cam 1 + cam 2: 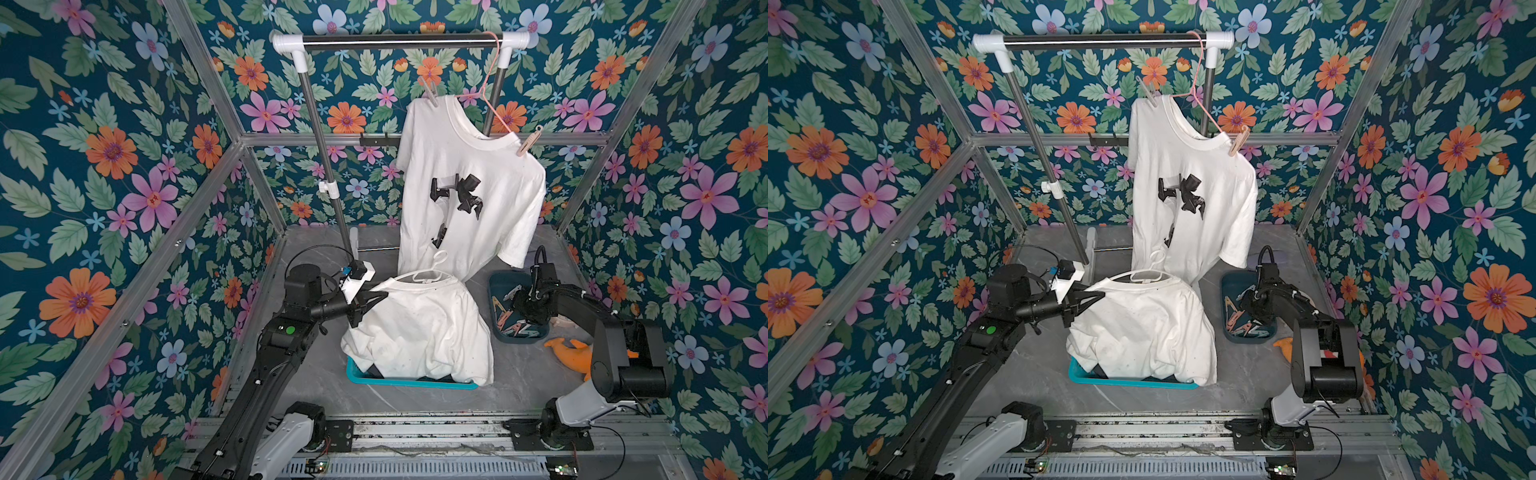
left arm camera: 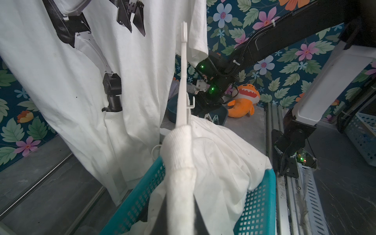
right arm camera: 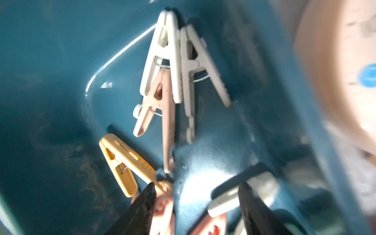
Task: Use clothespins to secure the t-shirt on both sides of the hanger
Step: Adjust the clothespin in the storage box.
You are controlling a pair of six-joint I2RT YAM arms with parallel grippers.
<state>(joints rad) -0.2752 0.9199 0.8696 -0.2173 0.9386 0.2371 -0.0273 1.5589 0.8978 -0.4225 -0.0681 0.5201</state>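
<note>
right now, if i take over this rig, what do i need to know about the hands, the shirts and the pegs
Left hand: shut on the shoulder of the second shirt, which sits on a white hanger and drapes over the teal basket.
Right hand: open, down in the blue bin among the loose pegs, none gripped yet.
Done: the first shirt hangs from the rail, with a grey peg on one shoulder and a pink peg on the other.
Left: pick a peg and clip both shoulders of the second shirt; I see none on it.
</note>
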